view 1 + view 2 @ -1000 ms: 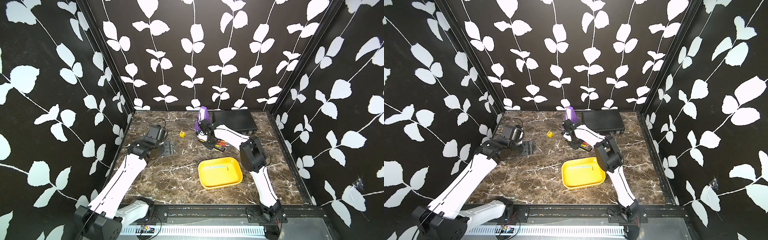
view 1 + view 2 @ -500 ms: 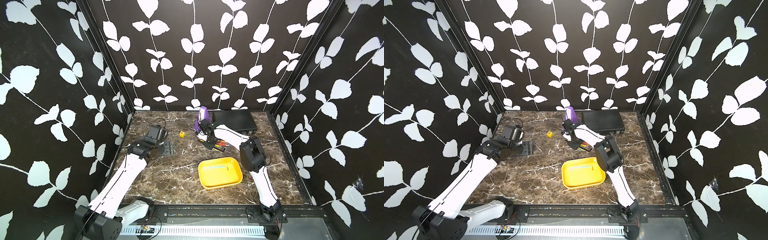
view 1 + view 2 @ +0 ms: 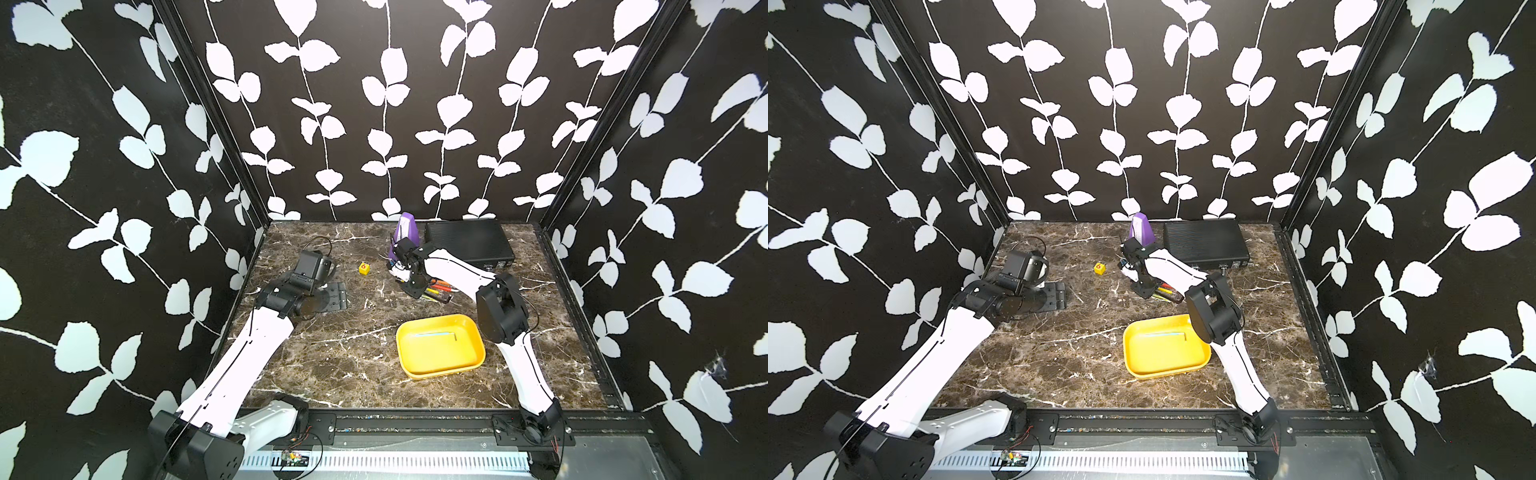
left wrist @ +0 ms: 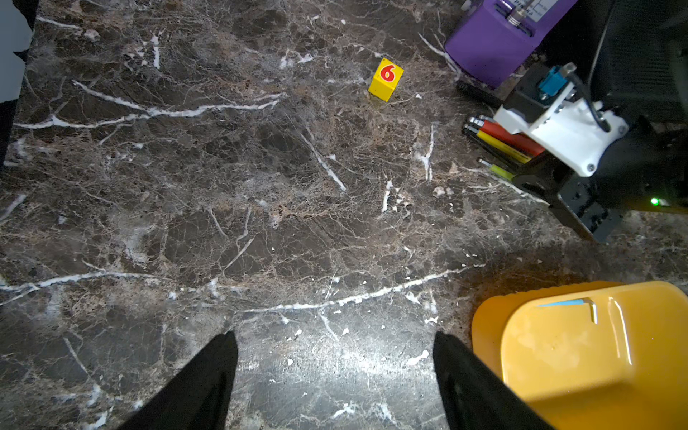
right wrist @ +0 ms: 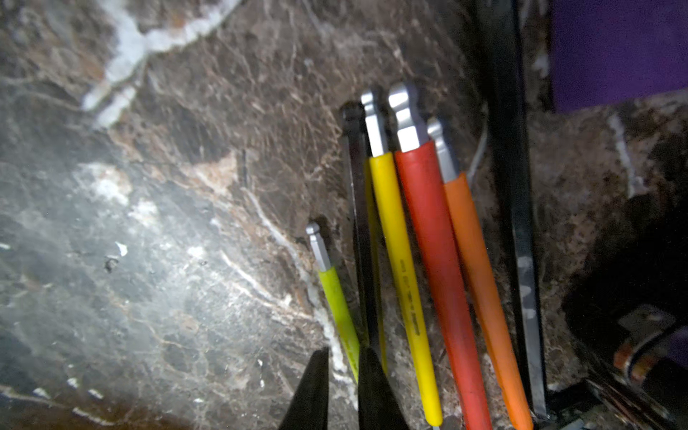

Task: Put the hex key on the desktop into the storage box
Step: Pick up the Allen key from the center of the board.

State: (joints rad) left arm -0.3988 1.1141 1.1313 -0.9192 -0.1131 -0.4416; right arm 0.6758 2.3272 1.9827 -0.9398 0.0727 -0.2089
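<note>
The right hand (image 5: 344, 353) is low over the table (image 5: 149, 260). Its two black fingers (image 5: 311, 398) are slightly apart at the lime key (image 5: 337, 298), not gripping the coloured handle. The key's silver ball tip points away from the hand. The key lies on the table.

Just beside the lime key lies a tight row of other keys, tips pointing the same way: a black key (image 5: 357, 208), a yellow key (image 5: 398, 260), a red key (image 5: 432, 242) and an orange key (image 5: 473, 260), each touching the next. A purple block (image 3: 402, 239) stands just past the row, and a flat black case (image 3: 467, 245) lies beside it against the back wall.

In both top views the right arm reaches from the front right corner to the keys. The yellow tray (image 3: 440, 372) sits on the table in front of the keys, near the arm's elbow. One blue key (image 3: 434, 333) lies inside the tray along its far side.

The left hand (image 4: 333, 335) is at the left side of the table, well apart from the keys. Its fingers (image 4: 208, 383) are spread wide with nothing between them. A small yellow cube (image 3: 364, 268) marked with a red 6 stands alone between the left hand and the purple block.
</note>
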